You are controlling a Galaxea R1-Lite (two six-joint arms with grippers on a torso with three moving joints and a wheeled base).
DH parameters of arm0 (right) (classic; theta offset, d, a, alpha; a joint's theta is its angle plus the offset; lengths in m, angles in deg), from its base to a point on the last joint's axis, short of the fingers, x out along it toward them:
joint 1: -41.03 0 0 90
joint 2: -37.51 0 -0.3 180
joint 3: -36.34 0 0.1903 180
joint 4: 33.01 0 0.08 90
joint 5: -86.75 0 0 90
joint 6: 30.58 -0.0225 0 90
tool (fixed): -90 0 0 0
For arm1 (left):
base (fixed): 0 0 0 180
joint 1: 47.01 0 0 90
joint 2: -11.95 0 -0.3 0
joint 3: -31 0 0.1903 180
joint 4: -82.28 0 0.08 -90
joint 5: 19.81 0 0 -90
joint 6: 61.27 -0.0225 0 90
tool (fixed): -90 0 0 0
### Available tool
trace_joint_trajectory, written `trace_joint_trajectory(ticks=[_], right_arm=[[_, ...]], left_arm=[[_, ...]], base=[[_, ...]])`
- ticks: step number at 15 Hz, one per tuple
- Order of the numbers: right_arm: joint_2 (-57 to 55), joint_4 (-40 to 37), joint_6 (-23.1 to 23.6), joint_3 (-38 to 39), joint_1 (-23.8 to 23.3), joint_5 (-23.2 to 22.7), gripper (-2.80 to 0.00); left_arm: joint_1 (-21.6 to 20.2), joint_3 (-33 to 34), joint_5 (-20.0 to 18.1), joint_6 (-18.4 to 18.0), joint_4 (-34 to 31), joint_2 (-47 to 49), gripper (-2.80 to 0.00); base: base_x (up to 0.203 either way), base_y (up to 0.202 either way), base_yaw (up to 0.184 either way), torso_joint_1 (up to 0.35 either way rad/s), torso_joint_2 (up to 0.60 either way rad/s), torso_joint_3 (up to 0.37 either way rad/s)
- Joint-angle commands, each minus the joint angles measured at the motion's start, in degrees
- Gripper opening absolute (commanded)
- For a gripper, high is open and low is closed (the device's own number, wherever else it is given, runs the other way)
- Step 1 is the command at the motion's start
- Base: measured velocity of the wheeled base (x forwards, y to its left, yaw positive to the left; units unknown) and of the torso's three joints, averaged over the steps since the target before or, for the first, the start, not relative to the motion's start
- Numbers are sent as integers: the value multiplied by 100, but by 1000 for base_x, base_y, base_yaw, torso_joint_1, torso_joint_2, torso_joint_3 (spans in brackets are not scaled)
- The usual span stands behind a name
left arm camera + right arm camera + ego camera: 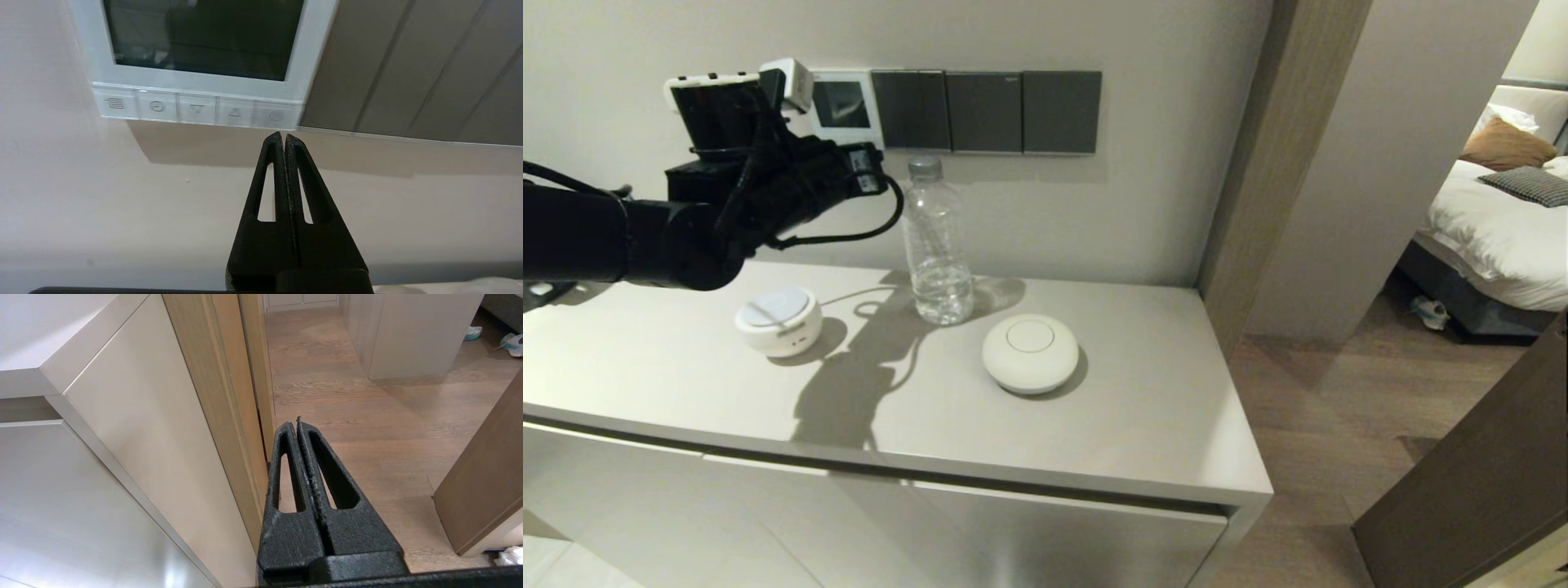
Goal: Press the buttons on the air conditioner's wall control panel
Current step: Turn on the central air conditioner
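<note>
Up close, the closed left gripper points just below the buttons.

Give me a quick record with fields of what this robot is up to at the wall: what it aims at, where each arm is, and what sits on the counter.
target: air conditioner's wall control panel, screen dark
buttons: row of five pale keys along the panel's bottom edge
left gripper: jaws shut, tip just below the key at the end nearest the dark switch plates; contact cannot be told
right gripper: jaws shut, parked low beside the cabinet, over the wooden floor
counter: clear water bottle, two round white devices
</note>
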Motion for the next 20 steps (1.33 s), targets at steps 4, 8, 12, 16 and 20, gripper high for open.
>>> trace_joint_trajectory(ticks=[4, 8, 12, 16, 20], right_arm=[[0, 2, 0, 18, 2, -1, -280], [0, 2, 0, 18, 2, -1, -280], [0, 2, 0, 18, 2, -1, -280], [0, 2, 0, 18, 2, -1, -280], [0, 2, 0, 18, 2, -1, -280]], left_arm=[[-41, -48, 3, 8, 21, 38, -280], [-35, -13, -14, 10, 29, -7, -280], [-33, -30, -23, 8, 29, 60, -280], [-33, -65, -23, 8, 29, 143, -280], [-33, -47, -23, 11, 29, 57, -280]], base=[[0, 0, 0, 0, 0, 0], [0, 0, 0, 0, 0, 0], [0, 0, 0, 0, 0, 0], [0, 0, 0, 0, 0, 0], [0, 0, 0, 0, 0, 0]])
